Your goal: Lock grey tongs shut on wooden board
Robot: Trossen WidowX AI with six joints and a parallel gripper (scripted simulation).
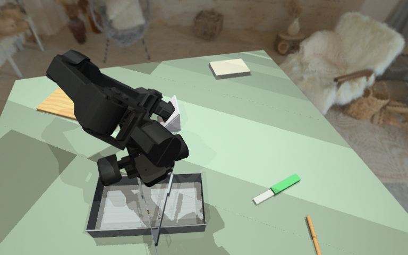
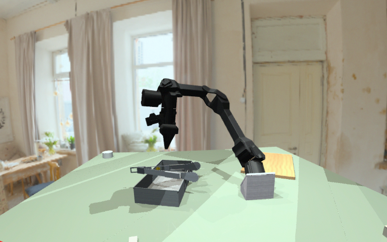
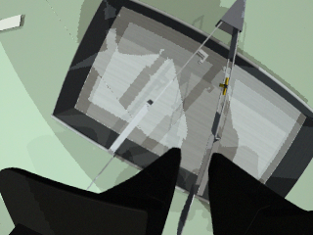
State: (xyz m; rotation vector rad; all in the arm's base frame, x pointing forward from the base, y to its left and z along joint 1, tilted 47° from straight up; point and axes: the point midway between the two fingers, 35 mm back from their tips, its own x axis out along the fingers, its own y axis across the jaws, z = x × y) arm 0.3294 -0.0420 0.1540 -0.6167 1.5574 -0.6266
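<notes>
The grey tongs (image 1: 155, 236) (image 2: 159, 172) (image 3: 235, 19) lie across the roasting tin (image 1: 120, 232) (image 2: 156, 196) (image 3: 89, 51) with their arms spread apart. The hinge end overhangs one long side, and the scalloped tips overhang the side toward the arm's base. My gripper (image 2: 166, 147) (image 3: 195, 159) points down above the tin, clear of the tongs. Its fingers are slightly parted and empty. In the wrist view one tong arm passes beneath the gap between them. The wooden board (image 1: 57, 105) (image 2: 280, 165) lies beyond the arm's base, partly hidden by the arm.
A grey wedge (image 1: 175, 125) (image 2: 259, 186) stands by the arm's base. A green and white bar (image 1: 286, 183) and an orange stick (image 1: 313, 236) lie right of the tin. A cream block (image 1: 230, 67) lies at the back. A pale round block (image 2: 107, 154) stands near the far edge.
</notes>
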